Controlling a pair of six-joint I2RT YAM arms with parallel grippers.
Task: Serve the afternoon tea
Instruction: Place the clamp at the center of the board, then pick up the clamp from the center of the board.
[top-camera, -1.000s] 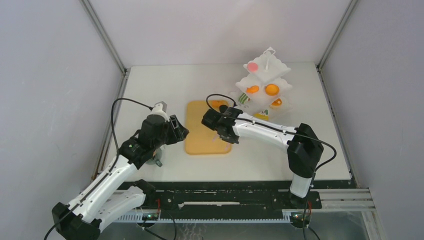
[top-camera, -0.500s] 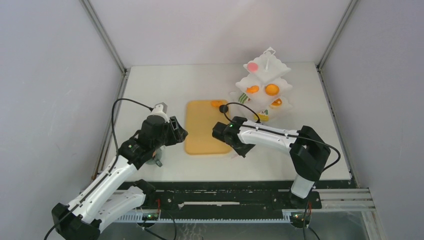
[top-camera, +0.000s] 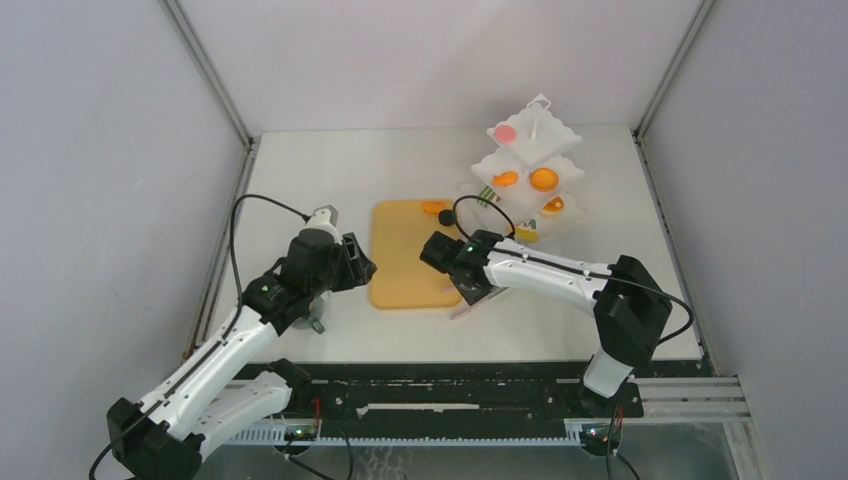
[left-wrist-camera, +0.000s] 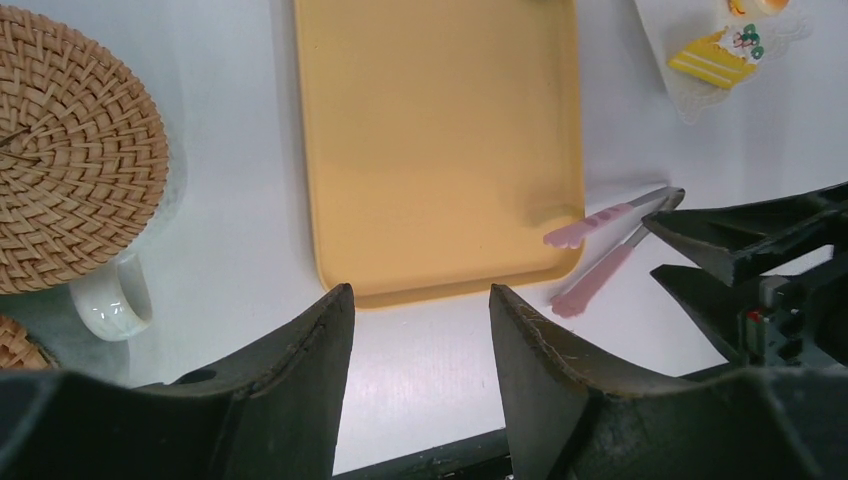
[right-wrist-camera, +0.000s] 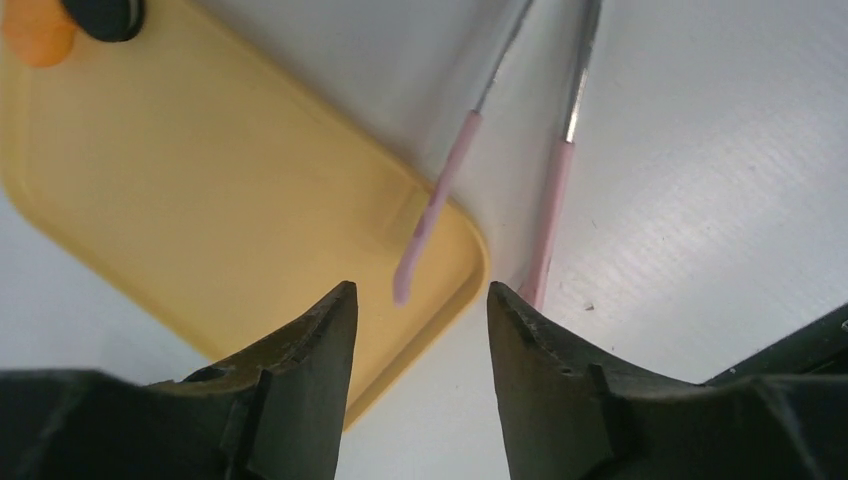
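left hand (left-wrist-camera: 420, 292): we see its fingers spread with nothing between them, hanging over the table (top-camera: 330, 170) just off the near edge of the board (left-wrist-camera: 440, 140).
right hand (right-wrist-camera: 422, 287): its fingers stand apart and hold nothing; it hangs above the near right corner of the board.
tongs (right-wrist-camera: 556, 190): they lie loose just past the right hand's fingertips. One pink tip rests on the board's near right corner and the other lies on the table beside it.
board: it lies flat on the table between the two arms, and only its far and near right corners carry anything.
orange tart (right-wrist-camera: 35, 30): it sits at the far right corner of the board.
black round (right-wrist-camera: 100, 15): it sits just beside the orange tart, at the board's edge.
mug (left-wrist-camera: 110, 300): it is white and stands left of the board, under the left arm.
coaster (left-wrist-camera: 70, 150): it lies on top of the mug and covers its mouth.
second coaster (left-wrist-camera: 12, 340): we see only an edge, nearer than the mug, and we cannot tell what it rests on.
stand (top-camera: 560, 135): it is white and tiered, at the far right of the table.
pink round (top-camera: 505, 131): it sits on the top tier.
orange tarts (top-camera: 544, 179): two sit on the middle tier and a third sits lower down.
yellow wedge (left-wrist-camera: 715, 60): it sits on the lowest tier, on the side facing the board.
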